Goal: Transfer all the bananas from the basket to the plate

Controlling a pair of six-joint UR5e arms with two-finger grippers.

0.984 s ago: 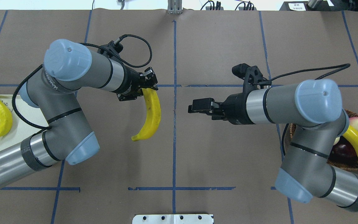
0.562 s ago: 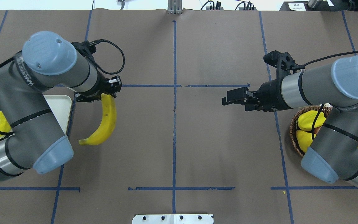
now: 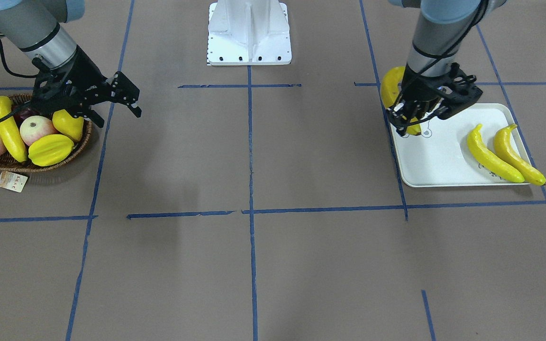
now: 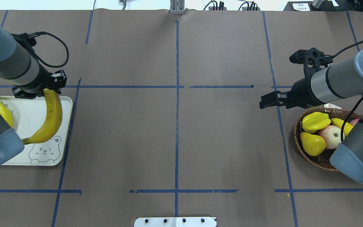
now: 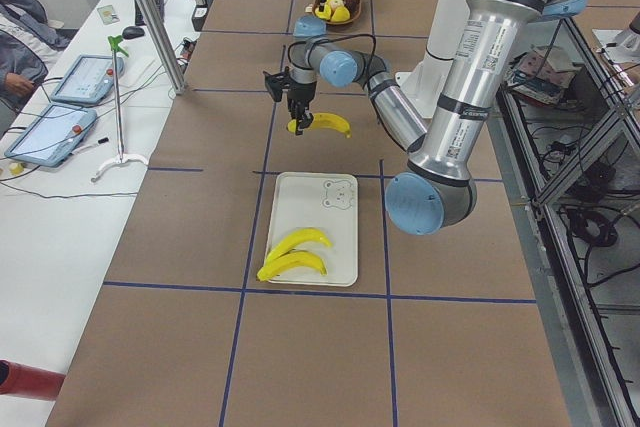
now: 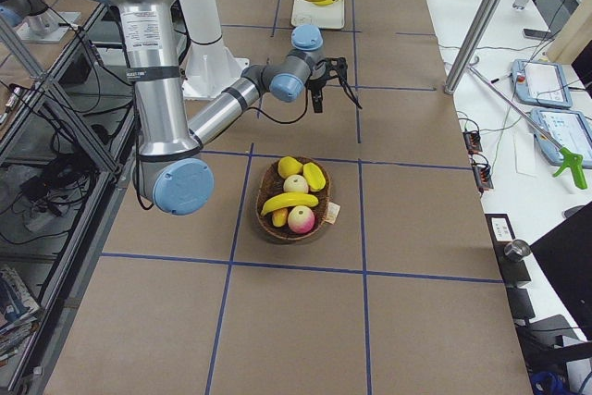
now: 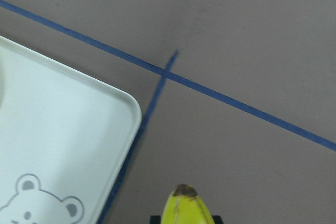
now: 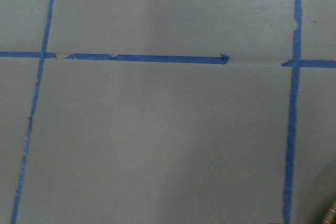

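Observation:
My left gripper [image 4: 47, 90] is shut on one end of a long yellow banana [image 4: 51, 118], which hangs over the right part of the white plate [image 4: 69, 105]. In the left wrist view the banana's dark tip [image 7: 184, 203] pokes up beside the plate's corner [image 7: 68, 124]. Two more bananas [image 3: 491, 154] [image 3: 519, 156] lie side by side on the plate [image 3: 436, 161]. My right gripper [image 3: 133, 100] is open and holds nothing; it hovers just inward of the wicker basket [image 3: 26, 166]. One banana [image 3: 7, 130] lies in that basket.
The basket [image 4: 298, 143] also holds a starfruit [image 4: 315, 121], a yellow pear [image 4: 312, 143] and a pink apple [image 4: 331, 135]. A paper tag [image 3: 11, 181] trails from it. Blue tape lines grid the brown table. People sit at a side bench with tablets.
My left arm has swung left from near the table's middle, carrying the banana over the plate. My right arm has drawn back to the right, toward the basket.

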